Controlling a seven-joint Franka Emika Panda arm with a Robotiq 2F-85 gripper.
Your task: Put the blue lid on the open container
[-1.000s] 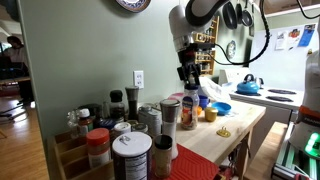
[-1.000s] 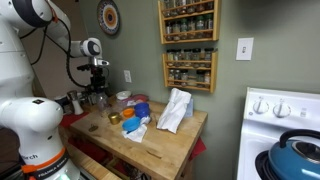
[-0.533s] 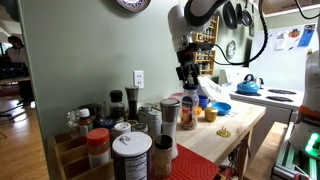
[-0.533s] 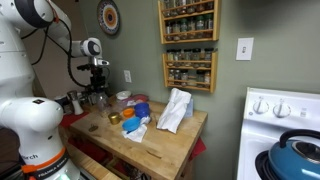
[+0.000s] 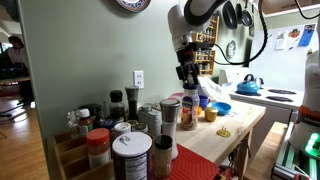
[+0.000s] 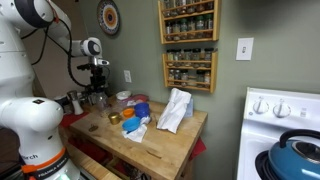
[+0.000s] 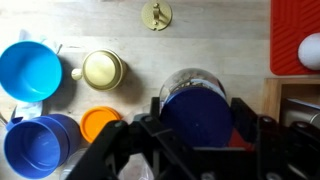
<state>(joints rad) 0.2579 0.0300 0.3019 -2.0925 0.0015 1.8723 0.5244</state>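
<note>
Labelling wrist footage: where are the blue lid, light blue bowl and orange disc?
blue lid (image 7: 197,112), wrist view, top face.
light blue bowl (image 7: 30,68), wrist view, bare inside.
orange disc (image 7: 97,122), wrist view, centre.

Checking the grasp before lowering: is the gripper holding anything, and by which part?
The gripper holds the blue lid, its fingers pinching opposite sides of the rim.

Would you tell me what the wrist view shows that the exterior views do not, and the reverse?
Wrist view only: a clear look at the blue lid clamped in the gripper, with the open container showing just past it. Exterior views only: the wall spice racks, the stove, the blue kettle and the round wall decoration. Both: the blue bowl and the wooden tabletop.
</note>
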